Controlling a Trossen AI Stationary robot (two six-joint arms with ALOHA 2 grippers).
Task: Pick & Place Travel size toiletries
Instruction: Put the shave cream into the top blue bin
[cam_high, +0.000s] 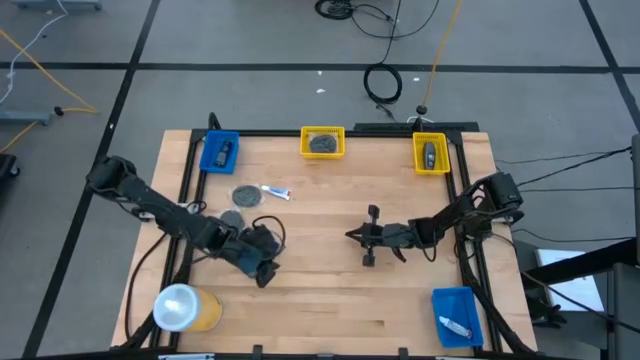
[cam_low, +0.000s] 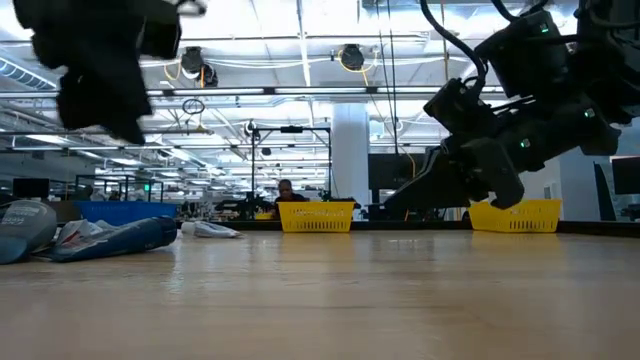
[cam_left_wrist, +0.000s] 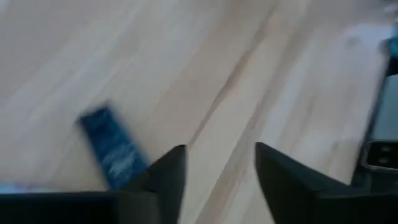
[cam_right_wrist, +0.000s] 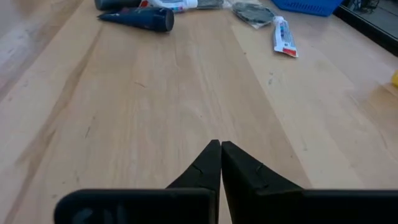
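Left gripper (cam_high: 264, 268) well above the near-left part of the wooden table (cam_high: 330, 295), close by the large yellow roll (cam_high: 185, 308). Fingers (cam_left_wrist: 166, 177) spread to a moderate gap, nothing but bare wood between them, nothing held. Through its wrist camera, a dark blue tube (cam_left_wrist: 112, 148) flat on the boards just beside one finger and outside the gap; well below the fingers, not touching. Farther back on the left side, loose on the table: a grey disc (cam_high: 245, 195), a white tube (cam_high: 276, 192) with blue marks just beside it, and a second grey disc (cam_high: 232, 217) a little nearer the arm, all apart from the open claw. Right gripper (cam_high: 352, 236) over the middle of the table, pointing toward the left arm, fingertips (cam_right_wrist: 211, 163) pressed together with nothing clamped. Bare wood directly ahead of it, the loose toiletries well beyond its tips. Along the far edge, a blue bin (cam_high: 210, 158) with a black piece (cam_high: 226, 152) inside, a yellow bin (cam_high: 322, 132) with a grey round item (cam_high: 321, 144), and another yellow bin (cam_high: 431, 168) with a dark oblong piece (cam_high: 430, 153). At the near-right corner, a second blue bin (cam_high: 446, 300) with a small white tube (cam_high: 455, 325) lying in it.
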